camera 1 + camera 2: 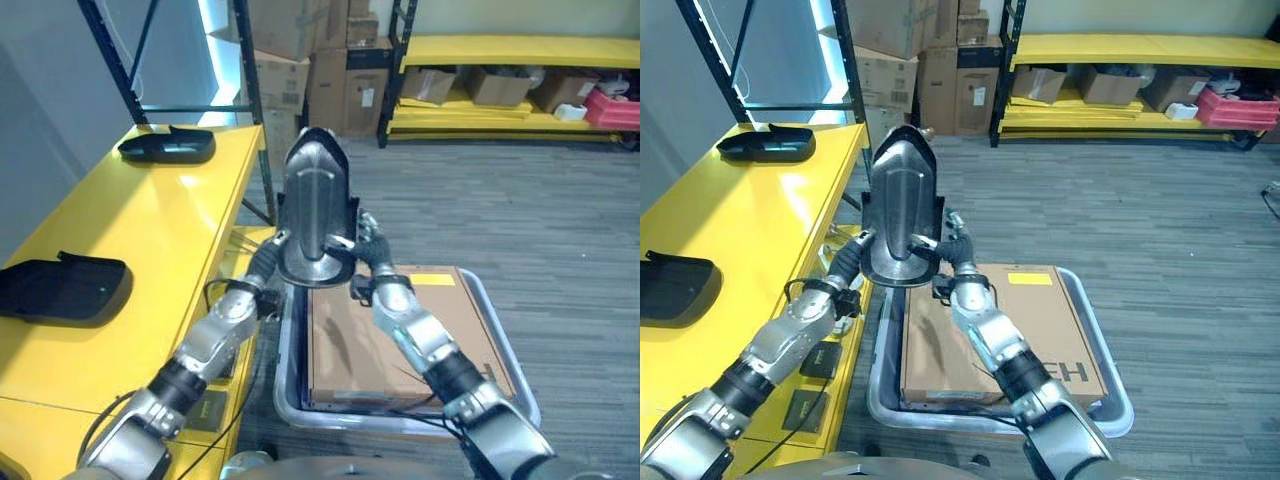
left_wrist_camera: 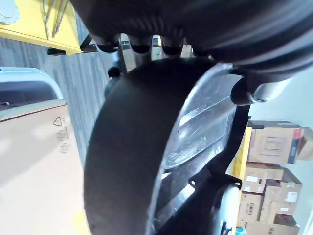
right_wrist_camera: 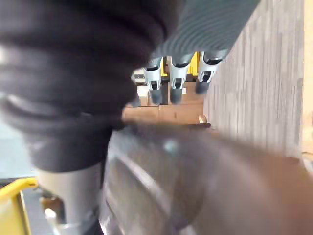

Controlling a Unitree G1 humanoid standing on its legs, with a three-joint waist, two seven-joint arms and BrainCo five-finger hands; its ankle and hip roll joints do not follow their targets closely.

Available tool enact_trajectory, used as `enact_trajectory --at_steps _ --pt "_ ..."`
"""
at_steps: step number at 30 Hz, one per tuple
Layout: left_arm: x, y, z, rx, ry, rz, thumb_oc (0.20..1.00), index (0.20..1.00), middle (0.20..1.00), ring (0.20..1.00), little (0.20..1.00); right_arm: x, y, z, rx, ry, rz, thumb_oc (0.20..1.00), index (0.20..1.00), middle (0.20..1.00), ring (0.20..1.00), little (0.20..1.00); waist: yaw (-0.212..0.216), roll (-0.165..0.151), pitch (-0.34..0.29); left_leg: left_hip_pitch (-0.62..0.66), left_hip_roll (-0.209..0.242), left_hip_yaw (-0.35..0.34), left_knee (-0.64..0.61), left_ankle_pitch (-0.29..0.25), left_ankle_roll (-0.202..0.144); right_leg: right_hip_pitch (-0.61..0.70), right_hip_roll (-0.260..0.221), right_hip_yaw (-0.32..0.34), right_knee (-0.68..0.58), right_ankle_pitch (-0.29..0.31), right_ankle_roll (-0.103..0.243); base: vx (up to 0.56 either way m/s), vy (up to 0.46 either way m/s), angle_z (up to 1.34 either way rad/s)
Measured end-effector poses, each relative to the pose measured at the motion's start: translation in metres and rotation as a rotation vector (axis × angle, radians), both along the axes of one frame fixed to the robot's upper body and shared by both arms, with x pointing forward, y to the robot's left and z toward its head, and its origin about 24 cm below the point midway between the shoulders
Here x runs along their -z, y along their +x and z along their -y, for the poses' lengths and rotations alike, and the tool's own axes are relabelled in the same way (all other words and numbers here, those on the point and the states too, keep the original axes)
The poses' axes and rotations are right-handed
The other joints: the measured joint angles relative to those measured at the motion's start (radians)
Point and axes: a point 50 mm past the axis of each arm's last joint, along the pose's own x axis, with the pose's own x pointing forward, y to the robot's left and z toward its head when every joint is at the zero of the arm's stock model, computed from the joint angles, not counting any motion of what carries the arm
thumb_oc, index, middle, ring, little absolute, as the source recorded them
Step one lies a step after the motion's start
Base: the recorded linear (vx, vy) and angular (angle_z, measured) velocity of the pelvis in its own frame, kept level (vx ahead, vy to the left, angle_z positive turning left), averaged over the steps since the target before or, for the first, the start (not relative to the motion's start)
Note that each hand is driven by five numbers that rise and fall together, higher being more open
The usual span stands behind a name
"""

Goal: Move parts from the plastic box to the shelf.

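Observation:
A dark glossy shell-shaped part (image 1: 315, 205) stands upright between my two hands, above the far left corner of the grey plastic box (image 1: 505, 352). My left hand (image 1: 260, 266) grips its lower left side, with fingertips (image 2: 142, 47) hooked over the rim and the thumb on the other face. On its right side my right hand (image 1: 376, 258) is open, its straight fingers (image 3: 171, 81) clear of the part. The yellow shelf (image 1: 150, 225) lies to the left. Two black parts rest on it, one far (image 1: 167, 146) and one near (image 1: 60, 288).
A large cardboard carton fills the box. The shelf's dark upright (image 1: 252, 100) rises just behind the held part. Stacked cardboard boxes (image 1: 300, 60) and a second yellow rack (image 1: 520, 50) stand across the grey floor.

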Motion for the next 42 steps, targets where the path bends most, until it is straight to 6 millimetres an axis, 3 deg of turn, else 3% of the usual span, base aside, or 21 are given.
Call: enact_trajectory --at_steps 2,6,10,15,16,18,19,20,21,23,24,27,28,29,30,31,33,35,39,40,42 --pt "0.0 -0.005 -0.021 -0.063 -0.025 0.023 0.2 0.2 0.2 0.2 0.2 0.012 -0.012 0.026 0.081 0.022 -0.032 1.0 1.0 1.0 1.0 1.0 -0.017 -0.004 0.003 0.0 0.0 0.005 -0.001 -0.001 -0.001 -0.005 0.001 0.005 0.0 0.0 0.001 -0.03 0.029 -0.09" --pt "-0.034 -0.015 -0.074 -0.239 -0.095 0.235 0.2 0.2 0.2 0.2 0.2 0.063 -0.06 0.102 0.319 -0.058 -0.257 1.0 1.0 1.0 1.0 1.0 -0.016 -0.007 0.018 -0.002 0.001 0.019 -0.002 -0.002 -0.001 -0.012 0.0 0.009 0.0 -0.003 0.005 -0.02 0.016 -0.07" --pt "-0.063 -0.023 -0.122 -0.401 -0.087 0.404 0.2 0.2 0.2 0.2 0.2 0.101 -0.101 0.133 0.435 -0.087 -0.444 1.0 1.0 1.0 1.0 1.0 -0.034 -0.006 0.019 -0.007 0.004 0.031 -0.007 -0.007 -0.003 -0.03 0.002 0.029 -0.001 -0.003 0.009 -0.02 0.012 -0.15" --pt "-0.086 -0.036 -0.133 -0.431 -0.099 0.525 0.2 0.2 0.2 0.2 0.2 0.142 -0.141 0.14 0.506 -0.047 -0.637 1.0 1.0 1.0 1.0 1.0 -0.033 -0.006 0.019 -0.018 0.003 0.033 -0.007 -0.009 -0.006 -0.047 0.001 0.035 -0.002 -0.003 0.008 -0.02 -0.022 -0.03" --pt "-0.094 -0.04 -0.14 -0.441 -0.087 0.561 0.2 0.2 0.2 0.2 0.2 0.157 -0.157 0.136 0.503 -0.02 -0.712 1.0 1.0 1.0 1.0 1.0 -0.03 -0.004 0.018 -0.024 0.002 0.03 -0.007 -0.009 -0.004 -0.057 0.002 0.043 0.016 -0.005 0.007 -0.03 -0.143 0.04" --pt "-0.097 -0.041 -0.142 -0.445 -0.082 0.581 0.2 0.2 0.2 0.2 0.2 0.164 -0.168 0.135 0.495 -0.017 -0.755 1.0 1.0 1.0 1.0 1.0 -0.029 0.0 0.018 -0.03 0.0 0.02 -0.002 -0.008 -0.001 -0.066 0.0 0.044 0.038 -0.012 0.004 -0.04 -0.217 0.15" --pt "-0.095 -0.039 -0.14 -0.437 -0.091 0.58 0.2 0.2 0.2 0.2 0.2 0.169 -0.177 0.137 0.509 -0.014 -0.773 1.0 1.0 1.0 1.0 1.0 -0.029 0.009 0.021 -0.055 -0.001 -0.016 0.007 -0.01 0.002 -0.066 0.01 0.051 0.072 -0.021 0.005 -0.08 -0.209 1.31" --pt "-0.093 -0.026 -0.124 -0.379 -0.125 0.564 0.2 0.2 0.2 0.2 0.2 0.177 -0.194 0.14 0.531 -0.023 -0.811 1.0 1.0 1.0 1.0 1.0 -0.078 0.021 0.014 -0.115 -0.004 -0.148 0.053 -0.015 0.006 -0.058 0.02 0.115 0.129 -0.065 0.003 -0.09 -0.206 2.39" --pt "-0.097 -0.021 -0.113 -0.324 -0.126 0.575 0.2 0.2 0.2 0.2 0.2 0.185 -0.207 0.138 0.533 -0.022 -0.869 1.0 1.0 1.0 1.0 1.0 -0.086 0.021 0.016 -0.143 -0.009 -0.243 0.052 0.012 0.01 -0.063 0.028 0.173 0.154 -0.103 -0.009 -0.2 -0.324 2.45" --pt "-0.098 -0.021 -0.115 -0.339 -0.118 0.578 0.2 0.2 0.2 0.2 0.2 0.193 -0.215 0.138 0.544 -0.029 -0.919 1.0 1.0 1.0 1.0 1.0 -0.041 0.009 0.02 -0.177 -0.002 -0.283 0.034 0.063 -0.01 -0.094 0.059 0.225 0.147 -0.146 -0.017 -0.24 -0.3 1.22" --pt "-0.096 -0.022 -0.116 -0.36 -0.122 0.569 0.2 0.2 0.2 0.2 0.2 0.196 -0.216 0.137 0.535 -0.04 -0.938 1.0 1.0 1.0 1.0 1.0 -0.019 0.005 0.021 -0.196 -0.002 -0.318 0.035 0.079 -0.031 -0.088 0.082 0.207 0.137 -0.157 -0.024 -0.2 -0.244 1.0" --pt "-0.076 -0.036 -0.124 -0.441 -0.115 0.503 0.2 0.2 0.2 0.2 0.2 0.198 -0.231 0.141 0.49 -0.08 -0.985 1.0 1.0 1.0 1.0 1.0 0.019 0.036 0.046 -0.23 0.042 -0.384 0.025 0.135 -0.072 -0.077 0.145 0.129 0.138 -0.163 -0.044 -0.18 -0.255 0.96" --pt "-0.063 -0.047 -0.13 -0.484 -0.095 0.453 0.2 0.2 0.2 0.2 0.2 0.198 -0.231 0.143 0.458 -0.09 -0.989 1.0 1.0 1.0 1.0 1.0 0.052 0.068 0.065 -0.242 0.089 -0.399 0.028 0.143 -0.095 -0.094 0.195 0.097 0.191 -0.189 -0.078 -0.21 -0.295 0.68" --pt "-0.059 -0.052 -0.134 -0.5 -0.088 0.436 0.2 0.2 0.2 0.2 0.2 0.196 -0.228 0.143 0.443 -0.093 -0.98 1.0 1.0 1.0 1.0 1.0 0.072 0.084 0.073 -0.272 0.109 -0.399 0.03 0.112 -0.102 -0.12 0.215 0.079 0.251 -0.218 -0.096 -0.19 -0.25 0.82" --pt "-0.057 -0.053 -0.137 -0.51 -0.081 0.431 0.2 0.2 0.2 0.2 0.2 0.197 -0.227 0.139 0.42 -0.098 -0.982 1.0 1.0 1.0 1.0 1.0 0.069 0.086 0.083 -0.305 0.12 -0.38 0.05 0.063 -0.094 -0.146 0.217 0.068 0.291 -0.247 -0.116 -0.16 -0.129 1.38" --pt "-0.061 -0.053 -0.14 -0.508 -0.067 0.443 0.2 0.2 0.2 0.2 0.2 0.198 -0.228 0.131 0.387 -0.076 -0.98 1.0 1.0 1.0 1.0 1.0 0.062 0.046 0.111 -0.343 0.117 -0.302 0.092 -0.069 -0.098 -0.169 0.192 0.037 0.318 -0.26 -0.164 -0.19 -0.095 1.66" --pt "-0.061 -0.054 -0.145 -0.517 -0.059 0.446 0.2 0.2 0.2 0.2 0.2 0.2 -0.226 0.124 0.381 -0.054 -0.982 1.0 1.0 1.0 1.0 1.0 0.073 0.003 0.137 -0.368 0.093 -0.12 0.167 -0.054 -0.068 -0.168 0.129 -0.029 0.308 -0.25 -0.191 -0.16 -0.035 1.32" --pt "-0.065 -0.055 -0.151 -0.55 -0.06 0.466 0.2 0.2 0.2 0.2 0.2 0.201 -0.225 0.12 0.371 -0.049 -0.981 1.0 1.0 1.0 1.0 1.0 0.086 -0.016 0.133 -0.348 0.061 -0.052 0.212 -0.045 -0.068 -0.158 0.091 -0.09 0.242 -0.205 -0.205 -0.12 0.011 0.94" --pt "-0.071 -0.057 -0.155 -0.568 -0.067 0.508 0.2 0.2 0.2 0.2 0.2 0.2 -0.215 0.114 0.299 -0.095 -0.962 1.0 1.0 1.0 1.0 1.0 0.072 -0.019 0.134 -0.277 0.06 -0.038 0.234 -0.048 -0.071 -0.147 0.064 -0.153 0.176 -0.163 -0.187 -0.06 0.016 0.78" --pt "-0.07 -0.056 -0.153 -0.556 -0.077 0.507 0.2 0.2 0.2 0.2 0.2 0.2 -0.214 0.109 0.247 -0.134 -0.96 1.0 1.0 1.0 1.0 1.0 0.059 -0.024 0.128 -0.253 0.065 -0.004 0.253 -0.054 -0.08 -0.129 0.046 -0.219 0.142 -0.136 -0.163 0.0 0.026 1.06" --pt "-0.069 -0.056 -0.15 -0.537 -0.087 0.507 0.2 0.2 0.2 0.2 0.2 0.199 -0.207 0.108 0.221 -0.165 -0.941 1.0 1.0 1.0 1.0 1.0 0.049 -0.021 0.125 -0.219 0.065 -0.002 0.267 -0.057 -0.081 -0.126 0.046 -0.217 0.13 -0.135 -0.154 -0.06 0.108 0.98"
